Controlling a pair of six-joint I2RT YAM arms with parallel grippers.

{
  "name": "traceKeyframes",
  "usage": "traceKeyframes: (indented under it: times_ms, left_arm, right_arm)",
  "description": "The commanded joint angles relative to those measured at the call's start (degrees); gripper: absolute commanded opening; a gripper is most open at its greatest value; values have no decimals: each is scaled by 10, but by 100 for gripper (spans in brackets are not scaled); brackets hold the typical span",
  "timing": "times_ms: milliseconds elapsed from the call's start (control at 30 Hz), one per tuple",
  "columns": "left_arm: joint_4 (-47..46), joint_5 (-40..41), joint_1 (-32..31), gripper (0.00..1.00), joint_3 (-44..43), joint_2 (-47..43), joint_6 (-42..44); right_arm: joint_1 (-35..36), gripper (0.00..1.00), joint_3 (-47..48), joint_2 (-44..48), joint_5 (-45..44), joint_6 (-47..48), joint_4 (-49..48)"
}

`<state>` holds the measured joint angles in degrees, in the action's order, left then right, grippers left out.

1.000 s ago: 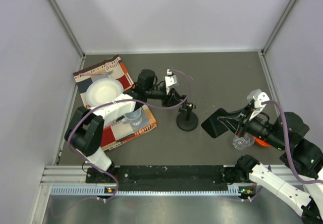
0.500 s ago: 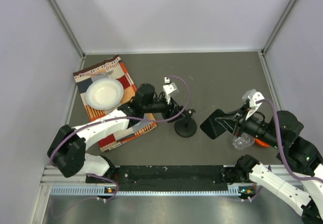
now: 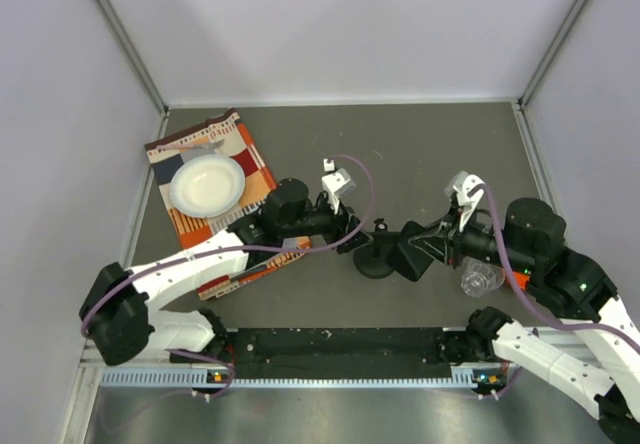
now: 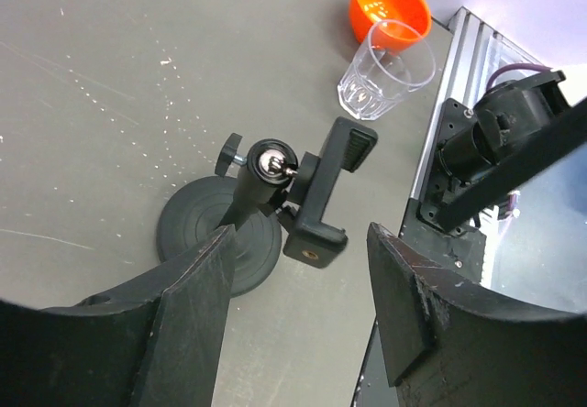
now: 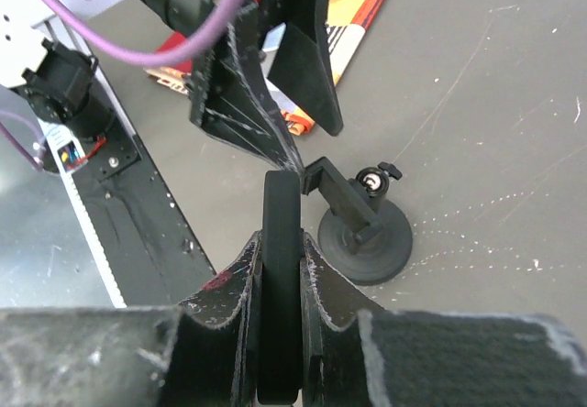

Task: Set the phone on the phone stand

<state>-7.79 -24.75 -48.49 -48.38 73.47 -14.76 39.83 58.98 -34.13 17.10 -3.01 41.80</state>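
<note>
Status check, phone-to-stand run.

Right jaws: closed on the phone [image 5: 280,279]. I am gripping it edge-on between both fingers [image 5: 326,306], and the slab runs forward out of the grip, clear of the counter [image 3: 430,154].

Phone stand [image 5: 362,233]: upright on its disc base, just ahead of the right jaws and a little to their right. The phone's leading edge sits just beside the clamp bracket. I cannot tell whether the two touch.

Left jaws: open, holding nothing. The stand lies ahead of them, framed between the two fingers [image 4: 183,315] with a gap on each side. No contact seen.

Beyond the stand from the left jaws are a clear glass [image 4: 385,68] and an orange bowl [image 4: 390,4]. Neither is involved.

Done so far: the phone is in hand and up at the stand.

Left to do: seat the phone in the bracket, let go and back away. None of this is done yet.

Judgement: roughly halfway, with the fiddly part remaining. The bracket looks small and tilted on its ball joint, so the phone's edge needs lining up with it. The open left jaws seem placed to steady the post. Without that, a sideways push from the phone could slide or tip the stand.
</note>
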Motion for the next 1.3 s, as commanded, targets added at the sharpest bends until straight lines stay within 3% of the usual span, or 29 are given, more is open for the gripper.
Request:
traceKeyframes:
  times_ms: [0, 200, 300, 333, 500, 600, 1033, 1133, 1167, 1267]
  left_arm:
    - [50, -2, 1, 63, 3, -63, 28]
    - [69, 37, -9, 57, 21, -93, 16]
    - [67, 120, -35, 42, 7, -70, -29]
    - [67, 147, -53, 41, 1, -66, -40]
    - [50, 284, -122, 46, -4, -43, -65]
    - [41, 318, -139, 47, -9, -27, -66]
    - [56, 377, -149, 38, -42, 11, -40]
    - [61, 378, -149, 27, -44, 12, -13]
    - [63, 375, -148, 15, -45, 12, 8]
    - [91, 384, -148, 0, -51, 6, 45]
  right_arm:
    - [-3, 0, 54, -5, 22, 51, -23]
    - [-3, 0, 83, -28, -24, 79, 29]
    - [-3, 0, 71, -16, -68, 62, 28]
    - [-3, 0, 69, -6, -79, 58, 27]
    - [-3, 0, 54, 32, -102, 47, 20]
    - [-3, 0, 47, 43, -97, 45, 20]
    - [-3, 0, 22, 40, -46, 34, 1]
    - [-3, 0, 18, 25, -4, 41, -6]
    - [-2, 0, 18, 18, 12, 45, -8]
    - [-3, 0, 5, -8, 81, 64, -34]
